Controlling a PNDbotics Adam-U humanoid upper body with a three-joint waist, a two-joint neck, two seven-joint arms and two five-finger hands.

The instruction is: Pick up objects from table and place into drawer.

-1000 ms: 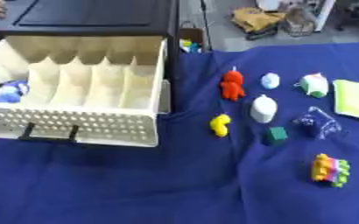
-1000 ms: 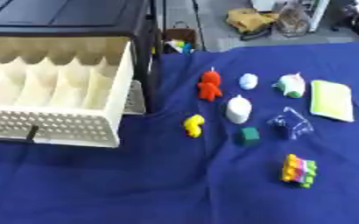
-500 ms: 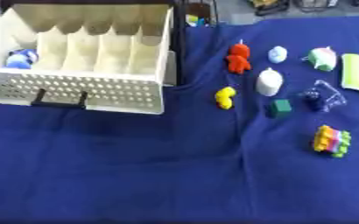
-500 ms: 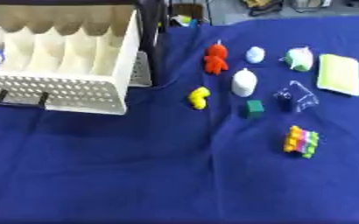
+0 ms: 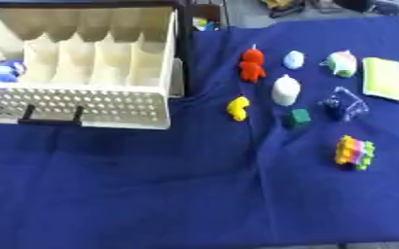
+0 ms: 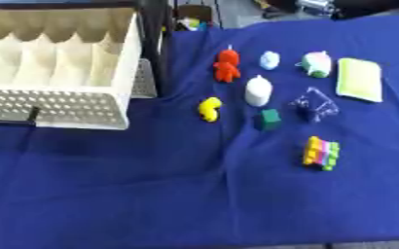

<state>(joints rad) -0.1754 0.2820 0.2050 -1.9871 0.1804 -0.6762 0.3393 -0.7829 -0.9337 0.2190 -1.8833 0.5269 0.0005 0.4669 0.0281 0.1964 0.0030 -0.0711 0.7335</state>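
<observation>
Bare blue cloth (image 5: 177,194) spreads across the near table, while the pulled-out drawer (image 5: 83,102) blocks the left and small toys (image 5: 298,92) crowd the right

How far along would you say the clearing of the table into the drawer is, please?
Barely begun. Done: one blue thing lies in the drawer, leftmost compartment. In hand: nothing, no hand shows. Left on the cloth: red figure, yellow toy, white bottle, green cube, striped block, yellow-green pad, and three more.
</observation>
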